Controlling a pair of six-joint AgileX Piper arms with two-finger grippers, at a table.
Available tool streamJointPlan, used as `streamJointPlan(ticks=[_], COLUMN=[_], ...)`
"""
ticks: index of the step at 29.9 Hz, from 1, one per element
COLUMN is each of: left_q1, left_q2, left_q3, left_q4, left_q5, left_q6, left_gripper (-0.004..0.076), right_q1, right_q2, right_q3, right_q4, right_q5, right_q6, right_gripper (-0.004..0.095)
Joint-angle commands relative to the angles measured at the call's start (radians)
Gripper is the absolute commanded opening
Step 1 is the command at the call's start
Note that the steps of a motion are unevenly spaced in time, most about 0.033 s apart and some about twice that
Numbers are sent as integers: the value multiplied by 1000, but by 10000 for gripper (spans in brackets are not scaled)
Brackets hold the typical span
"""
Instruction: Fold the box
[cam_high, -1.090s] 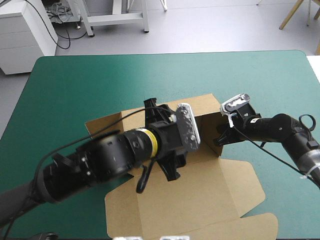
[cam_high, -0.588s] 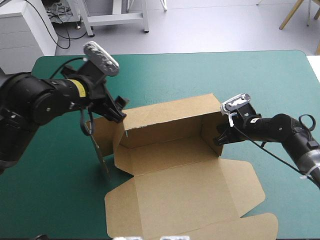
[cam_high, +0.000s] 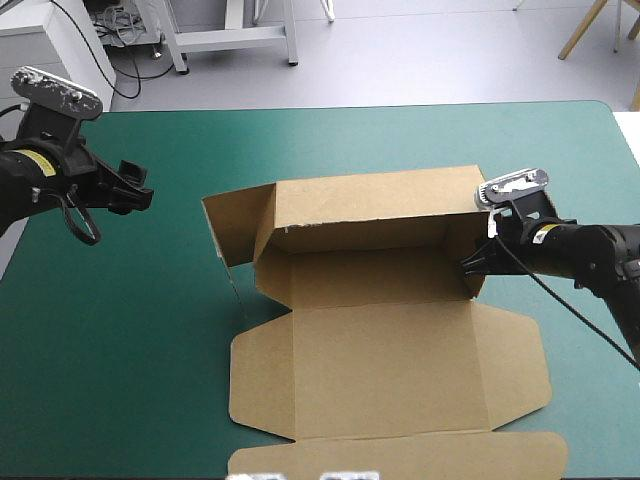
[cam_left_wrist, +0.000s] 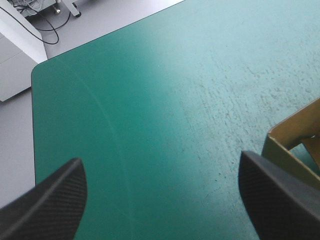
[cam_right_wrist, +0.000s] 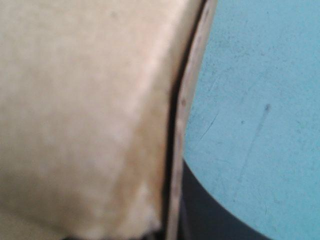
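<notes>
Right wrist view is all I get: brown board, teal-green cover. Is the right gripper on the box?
Observer: Yes. In the high view the right gripper pinches the box by its right end wall.
Operator: Left gripper?
Observer: The left gripper hangs open near the left edge of the table, apart from the box.
Operator: Lid?
Observer: The lid lies flat, toward the near edge.

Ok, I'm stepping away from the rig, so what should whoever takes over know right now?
Left gripper: open, over bare teal-green cover, left of and apart from the box.
Right gripper: shut on the box's right end wall.
Done: back wall and right end wall raised.
Left to do: left end flap splays outward, untucked; the lid lies flat.
</notes>
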Motion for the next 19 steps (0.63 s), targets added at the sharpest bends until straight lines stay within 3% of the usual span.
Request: streamJointPlan(ticks=[1,9,19], left_q1=[2,2,2], left_q2=[-23,-23,-23], left_q3=[-19,-19,-19], left_q4=[6,6,6], left_q5=[35,39,39], left_q6=[-11,-15,-13], left_gripper=[584,582,582], right_q1=[-4,-4,-4], right_q2=[-6,139,431], right_q3=[-98,-217,-388], right_q4=[-38,-66,-77], right_q5=[127,357,362], right_q6=[92,130,128], right_gripper=[-19,-19,-19])
